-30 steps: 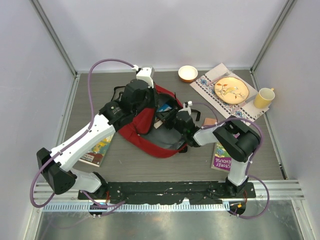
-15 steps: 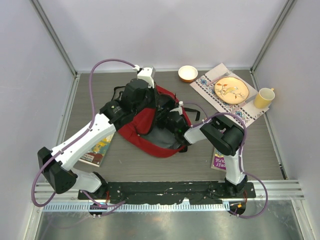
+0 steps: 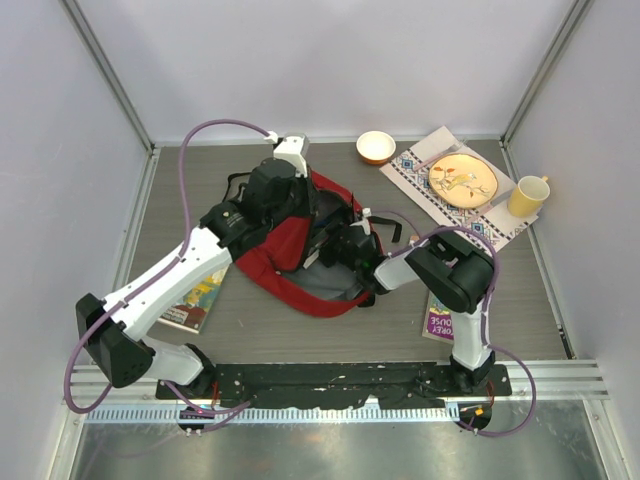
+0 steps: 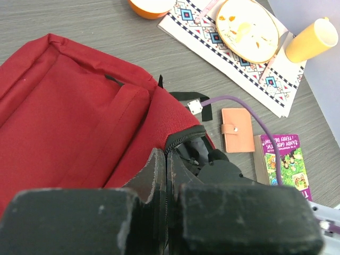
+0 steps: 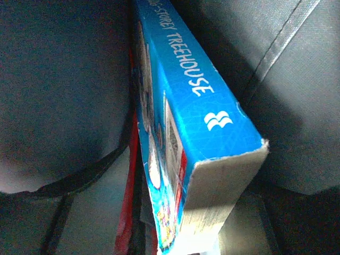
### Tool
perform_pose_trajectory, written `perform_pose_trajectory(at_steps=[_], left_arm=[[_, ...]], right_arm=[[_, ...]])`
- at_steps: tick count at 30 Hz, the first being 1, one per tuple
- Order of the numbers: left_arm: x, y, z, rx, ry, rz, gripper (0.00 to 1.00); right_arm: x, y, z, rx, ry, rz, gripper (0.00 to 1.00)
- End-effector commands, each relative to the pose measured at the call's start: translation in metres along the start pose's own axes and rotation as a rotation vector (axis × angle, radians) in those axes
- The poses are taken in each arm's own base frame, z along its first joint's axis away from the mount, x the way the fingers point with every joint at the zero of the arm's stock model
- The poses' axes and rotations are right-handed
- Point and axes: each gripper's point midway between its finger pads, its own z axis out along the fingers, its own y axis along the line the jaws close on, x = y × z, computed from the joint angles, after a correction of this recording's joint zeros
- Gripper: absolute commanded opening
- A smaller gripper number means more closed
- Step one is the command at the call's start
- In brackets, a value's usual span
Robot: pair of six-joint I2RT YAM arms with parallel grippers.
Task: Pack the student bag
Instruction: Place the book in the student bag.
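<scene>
Within the last second the right gripper (image 3: 338,245) has been pushed from the right rim of the large soft red fabric student bag (image 3: 285,262) deeper into its open mouth. A blue paperback book (image 5: 180,117) is seen there against the dark lining, though whether it is gripped cannot be told. The bag, lying on the grey table (image 3: 395,322) before both arms, is pinched at its zipper edge by the closed left gripper (image 4: 166,169), so one book is judged nearly packed.
</scene>
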Motion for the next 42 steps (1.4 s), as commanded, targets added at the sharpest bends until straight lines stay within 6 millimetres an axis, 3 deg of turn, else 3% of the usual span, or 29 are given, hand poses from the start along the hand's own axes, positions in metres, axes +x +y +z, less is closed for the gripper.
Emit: perform_pose_trajectory(at_steps=[1,9,14,17,21,23,24,25,30,34,38,39,42], left_arm=[[-0.032,-0.005,-0.010,0.030,-0.118,-0.041,0.00],[-0.029,0.000,-0.009,0.018,-0.113,-0.038,0.00],[-0.027,-0.001,-0.007,0.023,-0.107,-0.046,0.00],[-0.026,0.000,-0.007,0.022,-0.106,-0.046,0.00],[-0.024,0.001,-0.007,0.021,-0.103,-0.046,0.00],[-0.023,0.001,-0.008,0.023,-0.104,-0.049,0.00],[-0.022,0.000,-0.007,0.027,-0.099,-0.053,0.00],[-0.022,0.000,-0.008,0.028,-0.099,-0.053,0.00],[-0.019,0.001,-0.008,0.029,-0.098,-0.058,0.00],[-0.019,0.002,-0.009,0.030,-0.100,-0.058,0.00],[-0.015,0.004,-0.008,0.031,-0.093,-0.060,0.00],[-0.015,0.005,-0.006,0.026,-0.094,-0.063,0.00],[-0.013,0.007,-0.004,0.023,-0.088,-0.068,0.00]], right_arm=[[-0.003,0.022,-0.015,-0.010,0.025,-0.024,0.66],[0.007,-0.003,-0.038,0.081,0.078,-0.015,0.67],[0.008,-0.007,-0.044,0.086,0.084,-0.012,0.59],[0.009,-0.008,-0.046,0.086,0.087,-0.008,0.49],[0.007,-0.008,-0.049,0.085,0.076,-0.006,0.12],[0.003,-0.001,-0.046,0.064,0.057,-0.001,0.04],[-0.003,0.016,-0.036,0.003,0.037,-0.005,0.01],[-0.005,0.020,-0.028,-0.004,0.029,-0.007,0.01],[-0.009,0.019,-0.006,-0.001,0.004,0.036,0.01],[-0.014,0.018,-0.003,-0.006,-0.028,0.044,0.07],[-0.017,0.004,-0.011,0.047,-0.031,-0.003,0.35],[-0.018,0.004,-0.014,0.051,-0.026,-0.027,0.54],[-0.015,-0.006,-0.024,0.093,0.004,-0.063,0.65]])
